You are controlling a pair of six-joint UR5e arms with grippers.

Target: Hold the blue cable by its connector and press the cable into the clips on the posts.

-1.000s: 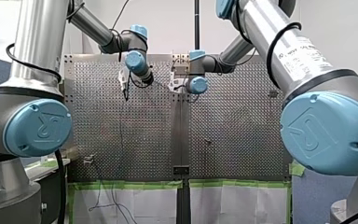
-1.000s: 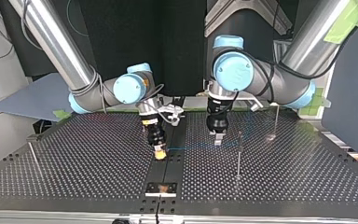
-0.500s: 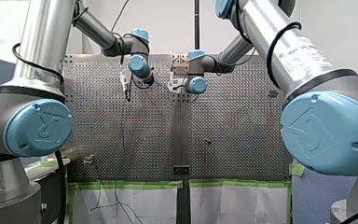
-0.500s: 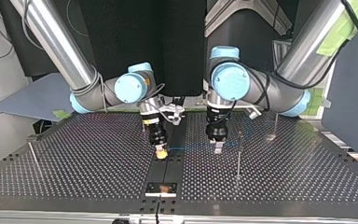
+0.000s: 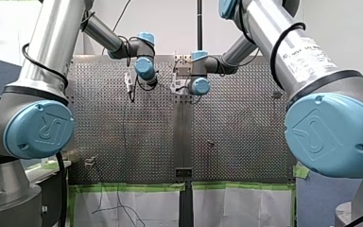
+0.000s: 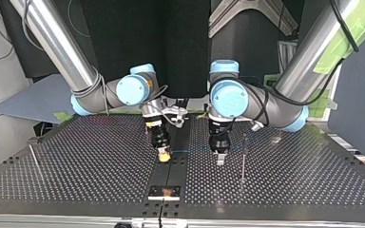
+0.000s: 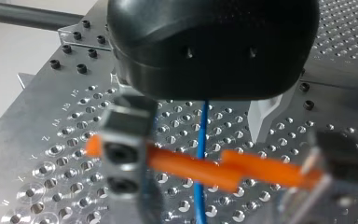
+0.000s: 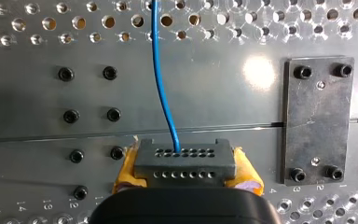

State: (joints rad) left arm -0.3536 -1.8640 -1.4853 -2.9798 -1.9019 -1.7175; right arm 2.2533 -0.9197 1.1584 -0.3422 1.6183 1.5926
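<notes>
A small black plate (image 6: pixel 166 191) is seen nearest the top view's camera, a little nearer than the connector (image 8: pixel 185 161). The connector is clamped between the yellow pads (image 8: pixel 127 170) of my right gripper (image 8: pixel 186 172), low over the perforated table (image 6: pixel 76 166). From the connector the blue cable (image 8: pixel 161 79) is run to my left gripper (image 7: pixel 230 170). Its metal fingers (image 7: pixel 123 140) are set apart, and the cable is passed between them behind two orange bars (image 7: pixel 191 170). A thin upright post (image 6: pixel 243 159) is found just past that gripper, on the side away from the connector.
</notes>
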